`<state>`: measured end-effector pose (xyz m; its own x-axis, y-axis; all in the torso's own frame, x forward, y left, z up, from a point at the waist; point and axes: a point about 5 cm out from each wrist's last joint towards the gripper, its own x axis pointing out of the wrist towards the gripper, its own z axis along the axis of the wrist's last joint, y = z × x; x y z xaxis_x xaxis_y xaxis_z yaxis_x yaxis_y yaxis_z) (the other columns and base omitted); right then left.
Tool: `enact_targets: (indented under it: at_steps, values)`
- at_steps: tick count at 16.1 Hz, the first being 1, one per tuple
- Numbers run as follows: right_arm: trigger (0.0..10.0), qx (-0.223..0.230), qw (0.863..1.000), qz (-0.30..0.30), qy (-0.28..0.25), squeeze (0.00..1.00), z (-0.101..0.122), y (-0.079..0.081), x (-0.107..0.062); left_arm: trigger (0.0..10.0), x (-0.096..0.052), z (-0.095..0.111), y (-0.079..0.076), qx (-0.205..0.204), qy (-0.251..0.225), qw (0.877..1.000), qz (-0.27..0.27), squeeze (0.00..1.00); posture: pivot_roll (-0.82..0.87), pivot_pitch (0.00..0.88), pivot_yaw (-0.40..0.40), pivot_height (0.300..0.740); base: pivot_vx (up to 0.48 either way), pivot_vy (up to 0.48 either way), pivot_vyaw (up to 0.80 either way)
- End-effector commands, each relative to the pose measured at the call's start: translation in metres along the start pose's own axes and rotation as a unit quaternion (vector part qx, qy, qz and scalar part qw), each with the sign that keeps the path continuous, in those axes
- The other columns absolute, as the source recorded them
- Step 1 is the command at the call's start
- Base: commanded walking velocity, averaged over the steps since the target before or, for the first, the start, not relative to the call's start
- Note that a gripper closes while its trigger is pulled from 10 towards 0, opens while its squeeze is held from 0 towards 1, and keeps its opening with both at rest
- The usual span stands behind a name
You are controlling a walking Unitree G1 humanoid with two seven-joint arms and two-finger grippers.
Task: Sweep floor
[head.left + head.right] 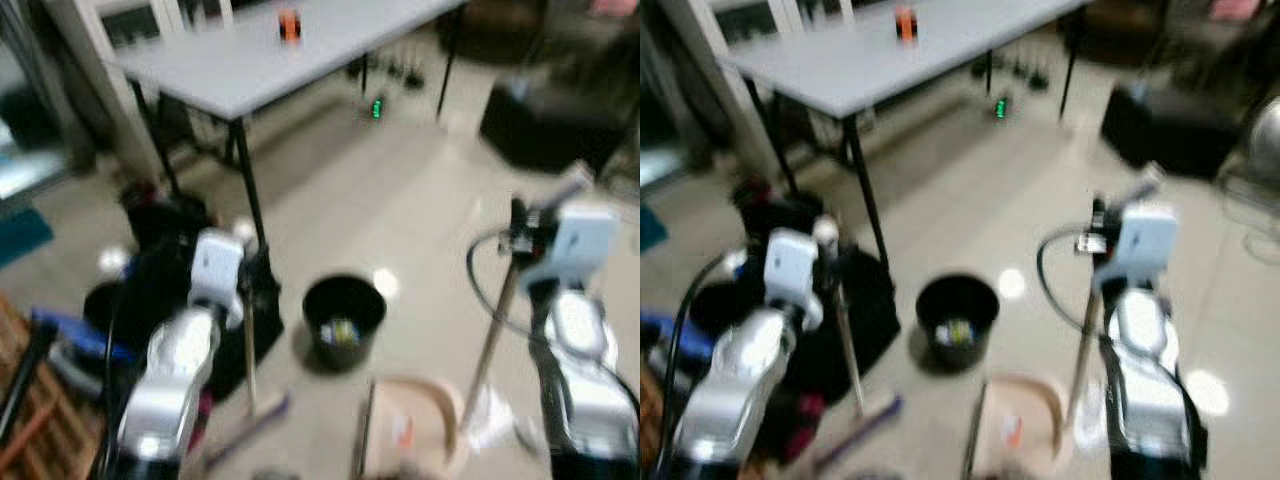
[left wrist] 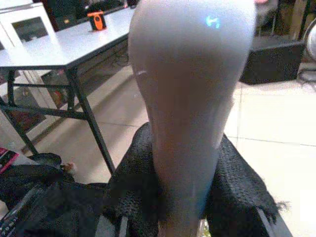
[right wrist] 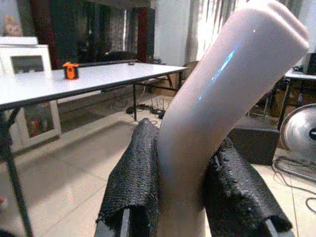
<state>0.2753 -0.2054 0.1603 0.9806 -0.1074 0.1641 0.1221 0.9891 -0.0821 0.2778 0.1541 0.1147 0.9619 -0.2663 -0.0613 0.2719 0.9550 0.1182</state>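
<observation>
the head views are blurred. the left gripper [image 2: 185, 217] is closed around the pale handle of a broom [image 1: 248, 345], its cloth-covered fingers [image 2: 133, 182] pressed to either side of the handle. in the head views the broom stick runs down from this gripper to the floor [image 1: 400, 210], where the purplish broom head [image 1: 250, 420] lies close in front of the robot.

the right gripper [image 3: 182, 197] is closed around the pale, bent handle of a dustpan [image 1: 410, 425], fingers [image 3: 136, 177] on both sides. the dustpan's stick slants down from the gripper to the beige pan, which sits on the floor between the two arms, with a small reddish scrap in it.

a black bucket [image 1: 344, 320] stands on the floor just beyond the pan, with some coloured bits inside. a grey table [image 1: 250, 60] with black legs stands further back to the left, an orange object [image 1: 290, 25] on top. a black bag [image 1: 165, 270] lies by the table leg on the left, and a dark box [image 1: 550, 120] sits at the far right. a fan [image 3: 298, 133] stands on the floor in the right wrist view.
</observation>
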Motion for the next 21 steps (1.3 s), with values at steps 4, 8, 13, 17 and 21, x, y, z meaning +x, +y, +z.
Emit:
enact_targets:
  at_steps: [4,8,13,17,21]
  values:
    - [10.0,0.008,1.000,0.009,0.012,0.00,0.001,0.009,-0.002,10.0,0.002,0.004,-0.001,-0.001,-0.011,1.000,-0.008,0.00,-0.09,0.000,0.072,0.740,-0.139,0.000,0.00]
    - [10.0,0.015,1.000,0.001,0.014,0.00,0.004,0.006,-0.005,10.0,0.004,0.007,0.000,-0.011,-0.013,1.000,-0.004,0.00,-0.10,0.000,0.067,0.740,0.000,0.000,-0.60]
    - [10.0,0.016,1.000,-0.011,0.022,0.00,0.004,0.003,-0.009,10.0,0.004,0.013,-0.001,-0.009,-0.031,0.999,-0.009,0.00,-0.10,0.000,0.062,0.740,0.000,0.000,-0.80]
    - [10.0,-0.013,0.999,-0.039,0.003,0.00,0.019,-0.015,-0.015,10.0,0.007,0.027,-0.009,0.014,-0.075,0.997,-0.028,0.00,-0.12,0.000,0.070,0.740,0.000,0.000,-0.80]
    - [10.0,-0.031,0.998,-0.044,-0.018,0.00,0.033,-0.021,-0.019,10.0,0.011,0.047,-0.015,-0.012,-0.118,0.992,-0.040,0.00,-0.12,0.000,0.066,0.740,0.161,0.000,-0.80]
